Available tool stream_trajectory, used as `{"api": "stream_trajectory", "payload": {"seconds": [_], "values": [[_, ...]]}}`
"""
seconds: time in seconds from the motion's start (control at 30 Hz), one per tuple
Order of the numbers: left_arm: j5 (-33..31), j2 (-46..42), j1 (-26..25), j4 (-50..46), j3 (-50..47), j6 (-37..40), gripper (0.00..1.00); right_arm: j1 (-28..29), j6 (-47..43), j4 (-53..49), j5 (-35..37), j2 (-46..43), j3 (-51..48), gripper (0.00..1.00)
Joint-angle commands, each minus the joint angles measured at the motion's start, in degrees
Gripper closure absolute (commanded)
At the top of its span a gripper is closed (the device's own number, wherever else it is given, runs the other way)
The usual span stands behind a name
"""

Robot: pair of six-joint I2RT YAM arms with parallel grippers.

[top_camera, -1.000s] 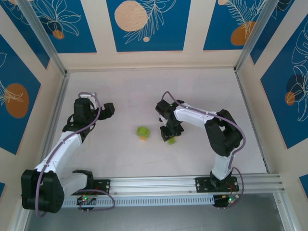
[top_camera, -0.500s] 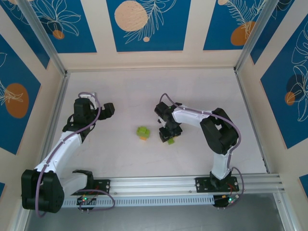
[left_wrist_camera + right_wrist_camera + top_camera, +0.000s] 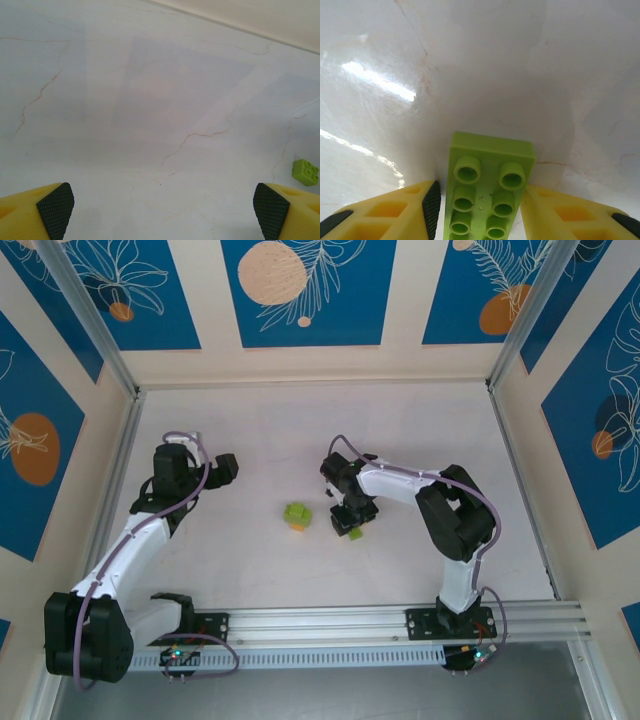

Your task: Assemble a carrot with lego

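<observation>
Carrot (image 3: 296,515), only partly built, is sitting near the middle of the table (image 3: 430,420) in the overhead view, lime-green bricks over an orange one. A loose lego brick (image 3: 356,532) is lying just to its right. The right gripper (image 3: 351,522) is reaching down right onto that brick. The carrot lies a short way toward the robot's left of this claw. The left gripper (image 3: 228,468) is hanging well apart from both, so the right arm is much the nearer.

Seen from the left wrist, the left gripper (image 3: 164,202) is standing wide open and holding nothing, with a small lime-green piece (image 3: 306,172) at the far right edge.

Seen from the right wrist, the right gripper (image 3: 480,194) is standing narrow with the lego brick (image 3: 487,185) between its fingers (image 3: 432,202). The brick's long axis is running straight out along them, studs up. The pads are lying against or just beside its long sides, and I cannot tell whether they are gripping it.
</observation>
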Motion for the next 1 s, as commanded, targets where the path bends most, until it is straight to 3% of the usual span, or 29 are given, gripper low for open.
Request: {"api": "stream_trajectory", "payload": {"seconds": [0.0, 0.37, 0.57, 0.7, 0.87, 0.97], "values": [[0.87, -0.10, -0.51, 0.40, 0.99, 0.91, 0.05, 0.10, -1.14, 3.32, 1.39, -1.44, 0.72, 0.50], [0.87, -0.17, -0.49, 0.40, 0.96, 0.91, 0.05, -0.03, -1.44, 3.00, 2.03, -1.18, 1.98, 0.48], [0.87, -0.30, -0.55, 0.38, 0.86, 0.91, 0.05, -0.21, -1.74, 2.64, 1.57, -0.30, 1.97, 0.57], [0.87, -0.42, -0.50, 0.59, 0.49, 0.91, 0.05, -0.22, -1.75, 2.53, 1.26, -0.73, 1.23, 0.58], [0.91, -0.36, -0.53, 0.75, 0.38, 1.00, 0.05, -0.13, -2.19, 1.92, 0.76, -1.54, 0.61, 0.48], [0.87, -0.27, -0.53, 0.70, 0.55, 1.09, 0.05, -0.22, -2.53, 1.80, 0.47, -2.03, 0.41, 0.47]]}}
